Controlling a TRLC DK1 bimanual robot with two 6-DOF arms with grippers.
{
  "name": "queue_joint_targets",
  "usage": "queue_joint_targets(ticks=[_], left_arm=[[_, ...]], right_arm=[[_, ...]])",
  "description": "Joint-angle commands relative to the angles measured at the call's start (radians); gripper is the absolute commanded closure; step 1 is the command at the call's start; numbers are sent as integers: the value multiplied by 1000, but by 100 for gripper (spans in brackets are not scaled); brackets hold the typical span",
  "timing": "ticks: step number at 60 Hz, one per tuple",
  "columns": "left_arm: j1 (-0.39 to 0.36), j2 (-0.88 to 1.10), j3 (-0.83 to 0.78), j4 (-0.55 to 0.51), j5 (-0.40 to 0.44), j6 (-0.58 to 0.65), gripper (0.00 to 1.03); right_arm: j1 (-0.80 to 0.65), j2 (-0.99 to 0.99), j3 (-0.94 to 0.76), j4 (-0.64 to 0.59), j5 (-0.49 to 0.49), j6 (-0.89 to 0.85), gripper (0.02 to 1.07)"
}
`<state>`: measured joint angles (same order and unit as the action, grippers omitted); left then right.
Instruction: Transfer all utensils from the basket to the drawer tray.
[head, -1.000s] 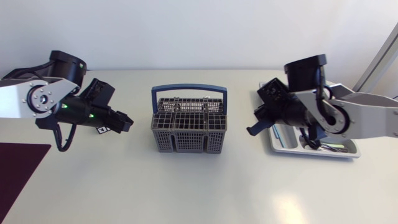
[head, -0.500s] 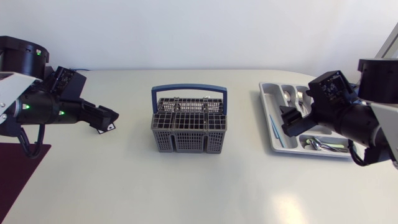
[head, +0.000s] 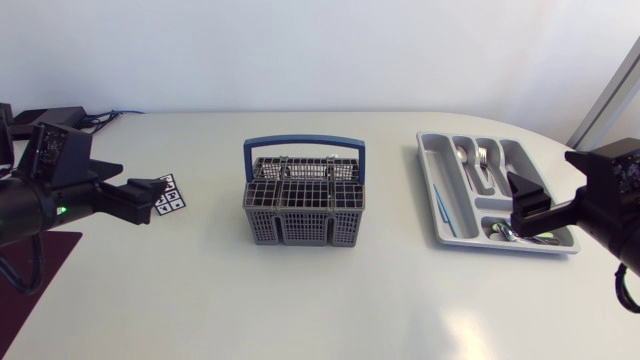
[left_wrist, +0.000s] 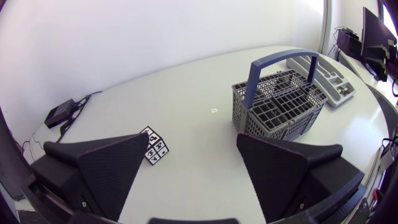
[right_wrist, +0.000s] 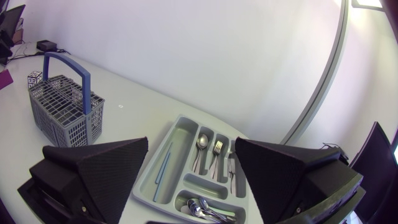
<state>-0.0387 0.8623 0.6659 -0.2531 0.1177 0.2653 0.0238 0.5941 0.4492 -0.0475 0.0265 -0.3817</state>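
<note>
**Left pincer** (left_wrist: 193, 137): fingers spread wide, nothing between them. It hangs out at the table's side, well apart from the work. A small marker cube (left_wrist: 153, 144) sits just ahead of one finger.

**Right pincer** (right_wrist: 191, 142): fingers likewise wide apart and empty, held above the near end of the drawer tray (head: 424, 185), with the compartments ahead of and beneath it.

**Basket** (head: 304, 210): well ahead of both pincers, mid-table, upright. Its blue handle (head: 304, 142) arches along its long axis, which runs from one arm toward the other. No utensil shows above the grid; whether any remains inside cannot be told.

**Utensils:** a spoon (right_wrist: 202, 143) and fork (right_wrist: 216, 149) lie lengthwise in neighbouring slots, heads pointing away from the right pincer. A thin blue stick (right_wrist: 161, 171) lies along the outer slot, and small spoons (right_wrist: 208, 211) are heaped in the cross compartment nearest the pincer.

**Judgement:** both pincers empty and clear suggests the transfer is done or nearly so.
</note>
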Motion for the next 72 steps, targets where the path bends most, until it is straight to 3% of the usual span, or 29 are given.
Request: queue_joint_targets(ticks=[1,7,19,61,72], left_arm=[[22,-45,-55,31,-13,-6,4],[79,-124,-101,66,-21,-74,4],[104,-366,-269,220,-25,-97,4],[57,-725,-556,244,-92,-219,4],[44,-822,-633,250,-110,-252,4]], right_arm=[[-9,-62,-49,11,-2,-5,6],[-11,-127,-83,5,-3,19,6],[-14,-229,-164,15,-8,98,6],[-24,-584,-442,47,-26,374,6],[-24,-594,-449,47,-27,382,6]])
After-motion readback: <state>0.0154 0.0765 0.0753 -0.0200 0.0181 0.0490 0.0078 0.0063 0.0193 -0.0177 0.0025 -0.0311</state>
